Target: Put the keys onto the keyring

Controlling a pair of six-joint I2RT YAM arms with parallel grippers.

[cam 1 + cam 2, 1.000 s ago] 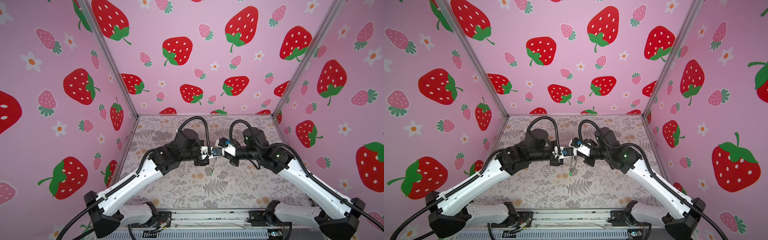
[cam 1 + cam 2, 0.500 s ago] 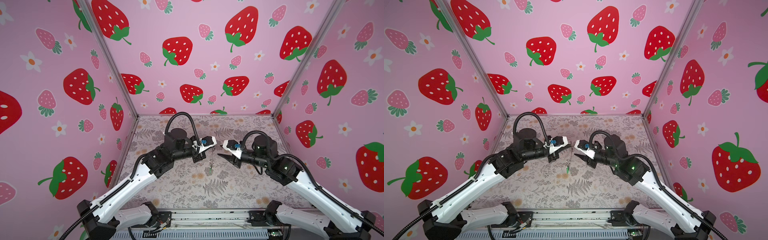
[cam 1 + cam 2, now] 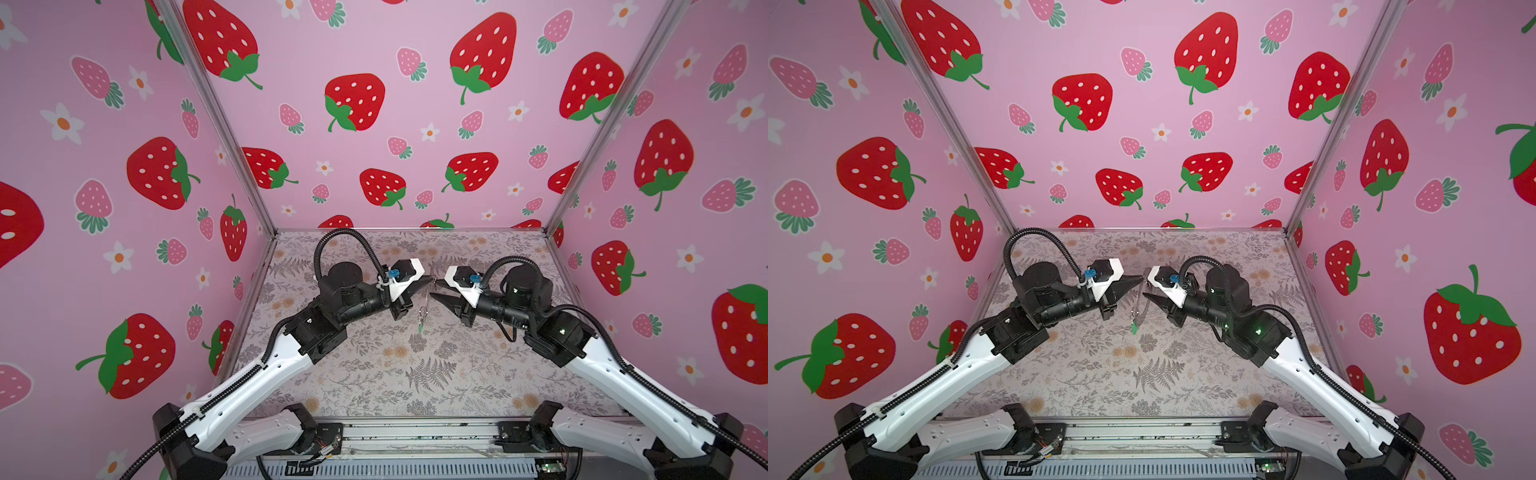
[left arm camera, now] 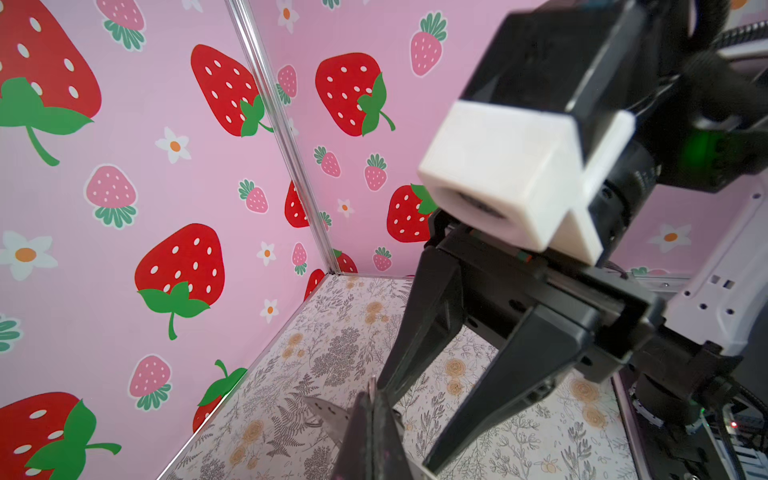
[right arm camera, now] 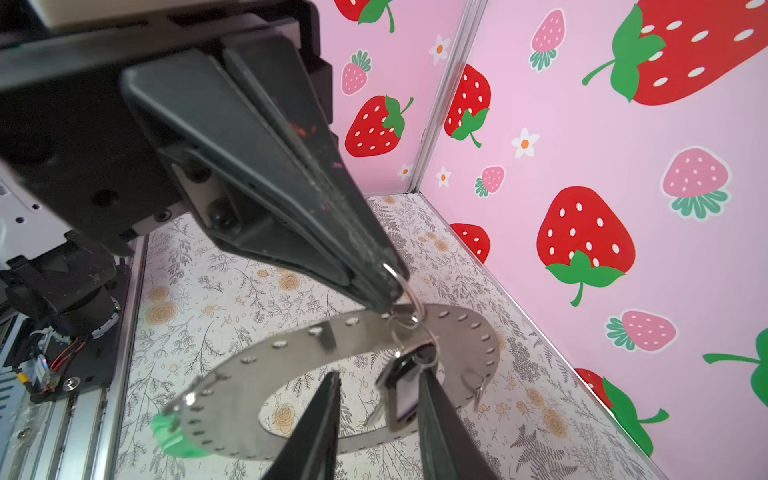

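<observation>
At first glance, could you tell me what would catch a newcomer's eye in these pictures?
The pink strawberry-print walls around the floral table strike first. Above the table's middle the left gripper is shut on the keyring, which hangs with the green tag at its low end, and facing it the right gripper stands open around the black tag.

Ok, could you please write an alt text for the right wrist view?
The shut left gripper holds up a flat grey metal keyring by a small wire loop above the floral table. A small black-rimmed tag hangs from the keyring between the fingers of the open right gripper, and a bright green tag sits at its opposite edge.
</observation>
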